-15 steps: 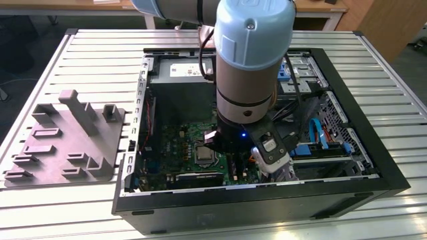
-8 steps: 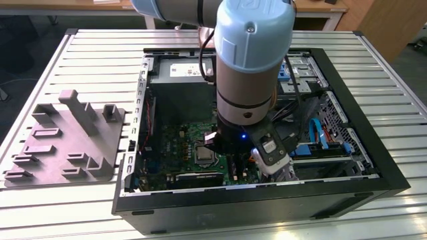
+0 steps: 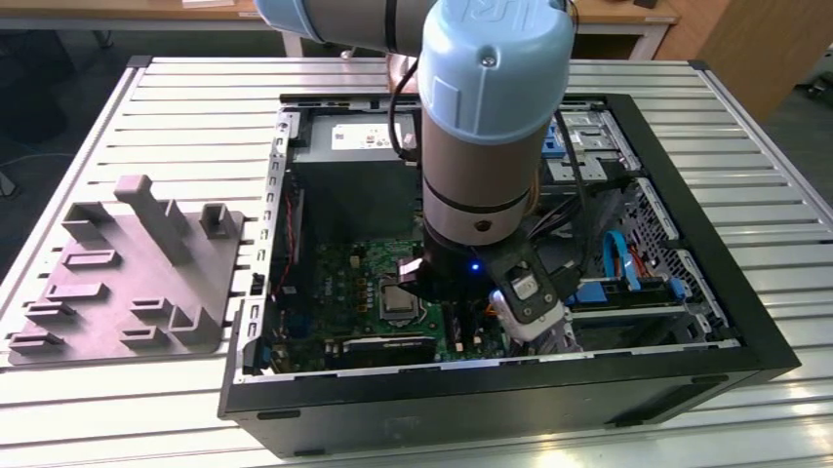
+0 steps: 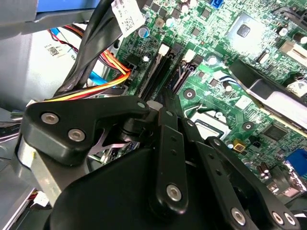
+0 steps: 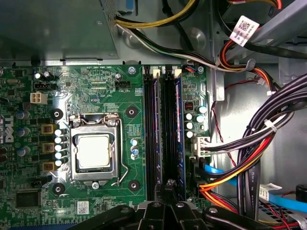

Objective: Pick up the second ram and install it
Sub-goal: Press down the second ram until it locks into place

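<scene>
First wrist view shows the hand low down over the green motherboard, right at the near end of the memory slots. Its black fingers sit close together over the slots. I cannot tell if they are pinching anything, but they are fully shut.

Two long sticks seem to sit in the slots, side by side. One is on the left and the second ram is on the right, nearer the cables. Both look pushed down flat, but I cannot be sure the second one is clicked in all the way. So I think the picking up is done and the putting in is nearly done or just done.

Beside the slots is one silver processor socket. On the other side is a bunch of cables, black, red, orange and yellow.

Seen from the exterior view, the robot arm reaches down into one open black computer case. One grey plastic block with slots and tabs lies on the surface, on the exterior view's left of the case. I see no sticks on it.
</scene>
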{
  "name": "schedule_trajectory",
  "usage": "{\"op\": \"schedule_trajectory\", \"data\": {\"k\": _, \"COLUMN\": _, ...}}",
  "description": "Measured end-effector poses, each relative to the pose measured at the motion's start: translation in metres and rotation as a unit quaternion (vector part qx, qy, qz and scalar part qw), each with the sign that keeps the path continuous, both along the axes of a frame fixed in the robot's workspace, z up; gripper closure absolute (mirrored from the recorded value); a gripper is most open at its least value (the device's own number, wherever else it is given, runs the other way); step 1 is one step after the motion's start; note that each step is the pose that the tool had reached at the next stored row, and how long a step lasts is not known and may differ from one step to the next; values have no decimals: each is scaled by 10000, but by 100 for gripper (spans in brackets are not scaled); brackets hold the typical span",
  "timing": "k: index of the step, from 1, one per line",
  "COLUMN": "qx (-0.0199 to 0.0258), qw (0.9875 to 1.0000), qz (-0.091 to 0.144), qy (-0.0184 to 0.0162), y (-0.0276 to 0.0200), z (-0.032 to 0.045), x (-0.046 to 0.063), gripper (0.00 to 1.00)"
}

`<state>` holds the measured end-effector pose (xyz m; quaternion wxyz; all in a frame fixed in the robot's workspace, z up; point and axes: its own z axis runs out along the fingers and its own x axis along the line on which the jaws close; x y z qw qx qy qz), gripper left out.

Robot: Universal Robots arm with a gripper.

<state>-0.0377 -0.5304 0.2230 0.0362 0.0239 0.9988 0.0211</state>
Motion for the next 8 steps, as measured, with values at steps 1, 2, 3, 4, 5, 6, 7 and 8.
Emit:
{"op": "schedule_trajectory", "data": {"k": 1, "qx": 1, "qw": 10000, "qz": 0, "qy": 0, "y": 0, "z": -11, "x": 0, "gripper": 90}}
{"op": "schedule_trajectory", "data": {"k": 2, "qx": -3, "qw": 10000, "qz": 0, "qy": 1, "y": 0, "z": -19, "x": 0, "gripper": 90}}
{"op": "schedule_trajectory", "data": {"k": 3, "qx": -3, "qw": 10000, "qz": 0, "qy": 1, "y": -1, "z": -21, "x": 0, "gripper": 90}}
{"op": "schedule_trajectory", "data": {"k": 4, "qx": -4, "qw": 10000, "qz": 0, "qy": 1, "y": -1, "z": -22, "x": 0, "gripper": 90}}
{"op": "schedule_trajectory", "data": {"k": 5, "qx": -4, "qw": 10000, "qz": 0, "qy": 1, "y": -1, "z": -22, "x": 0, "gripper": 90}}
{"op": "schedule_trajectory", "data": {"k": 6, "qx": -2, "qw": 10000, "qz": 0, "qy": 1, "y": 0, "z": -23, "x": 0, "gripper": 90}}
{"op": "schedule_trajectory", "data": {"k": 7, "qx": -2, "qw": 10000, "qz": 0, "qy": 1, "y": 0, "z": -24, "x": 0, "gripper": 90}}
{"op": "schedule_trajectory", "data": {"k": 8, "qx": -1, "qw": 10000, "qz": 0, "qy": 1, "y": 0, "z": -25, "x": 0, "gripper": 90}}
